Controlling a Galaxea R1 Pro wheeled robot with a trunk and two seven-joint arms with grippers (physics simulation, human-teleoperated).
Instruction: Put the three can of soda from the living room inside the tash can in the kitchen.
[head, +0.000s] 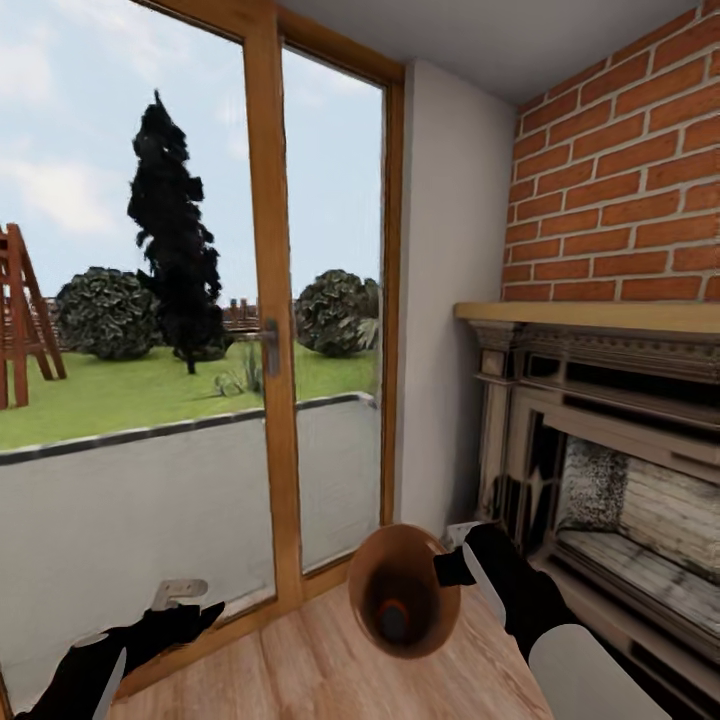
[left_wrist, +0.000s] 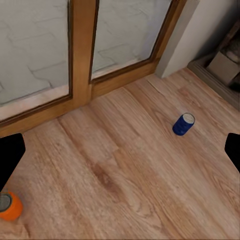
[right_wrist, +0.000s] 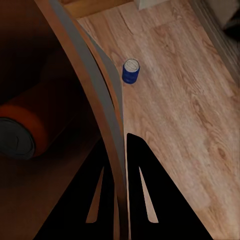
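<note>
Wood floor (left_wrist: 125, 170) runs to glass doors (head: 200, 300) and fireplace (head: 600, 480). Right hand (right_wrist: 123, 200) pinches the bucket (head: 405, 590) rim, orange can (right_wrist: 25, 127) inside; blue can (left_wrist: 183, 124) stands mid-floor; left hand (left_wrist: 120, 150) spread.

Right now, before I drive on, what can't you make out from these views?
- Orange can inside the trash can: right wrist view, partly cut off by the picture's left edge.
- Second orange can: left wrist view, cut off by the picture's edge.
- Blue can: label too small to read.
</note>
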